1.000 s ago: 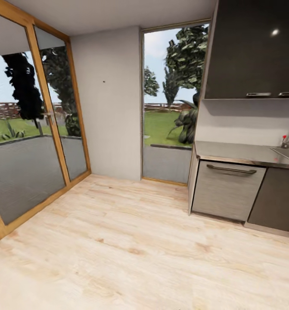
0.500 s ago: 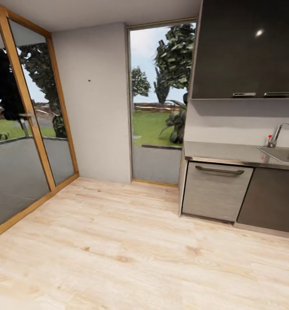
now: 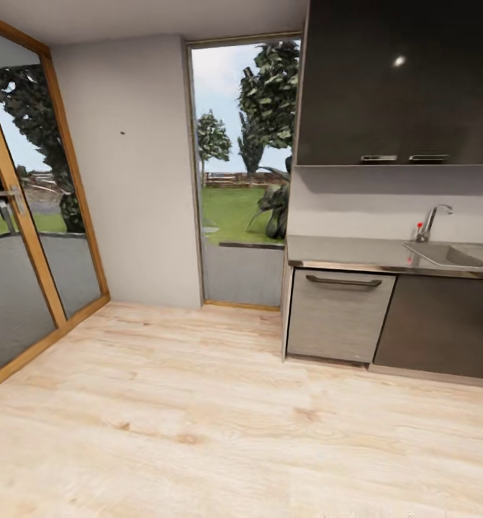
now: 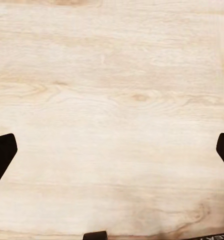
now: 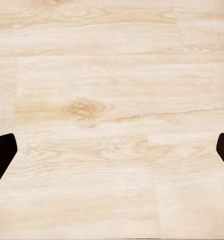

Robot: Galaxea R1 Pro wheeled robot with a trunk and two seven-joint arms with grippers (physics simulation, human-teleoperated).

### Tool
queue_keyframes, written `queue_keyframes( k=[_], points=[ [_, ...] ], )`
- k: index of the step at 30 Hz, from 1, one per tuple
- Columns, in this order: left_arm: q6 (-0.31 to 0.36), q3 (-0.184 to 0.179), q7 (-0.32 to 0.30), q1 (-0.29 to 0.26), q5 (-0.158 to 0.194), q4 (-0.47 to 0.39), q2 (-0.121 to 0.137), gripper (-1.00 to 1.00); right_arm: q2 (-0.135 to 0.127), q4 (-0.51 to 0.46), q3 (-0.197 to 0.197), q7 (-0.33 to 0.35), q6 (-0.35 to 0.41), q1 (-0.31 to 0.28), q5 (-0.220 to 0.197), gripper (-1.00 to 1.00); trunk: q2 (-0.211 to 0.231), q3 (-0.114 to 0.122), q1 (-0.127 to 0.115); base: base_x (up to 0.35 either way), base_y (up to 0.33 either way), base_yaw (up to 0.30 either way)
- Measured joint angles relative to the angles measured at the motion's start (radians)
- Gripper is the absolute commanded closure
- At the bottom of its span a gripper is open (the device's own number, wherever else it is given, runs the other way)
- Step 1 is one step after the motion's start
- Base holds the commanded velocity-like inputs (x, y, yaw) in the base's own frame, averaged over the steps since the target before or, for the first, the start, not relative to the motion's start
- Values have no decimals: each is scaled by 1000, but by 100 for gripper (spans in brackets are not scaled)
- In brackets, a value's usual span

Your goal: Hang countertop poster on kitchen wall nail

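From the head, the kitchen countertop (image 3: 356, 252) runs along the right wall over dark cabinets, with a sink (image 3: 450, 255) and tap (image 3: 430, 219); a small dark nail (image 3: 122, 133) marks the pale wall; no poster lies on the visible stretch. The left gripper (image 4: 112, 150) hangs over wood floor (image 4: 112, 75), fingers wide apart, empty; the right gripper (image 5: 112, 150) likewise. A framed poster should be light, stiff, thin; best pinched at its frame edge.

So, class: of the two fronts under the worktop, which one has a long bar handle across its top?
The light grey front, at the worktop's end nearest the window. The dark cabinet door beside it, under the sink, shows no handle.
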Motion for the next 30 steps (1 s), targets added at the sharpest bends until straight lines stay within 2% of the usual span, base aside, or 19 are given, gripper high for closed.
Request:
queue_keyframes(
  k=[30],
  points=[
    [0, 0, 0, 0, 0, 0, 0, -100, 0, 0, -2, -1, -2, 0, -1, -100, 0, 8, 0, 0, 0, -299]
  ],
)
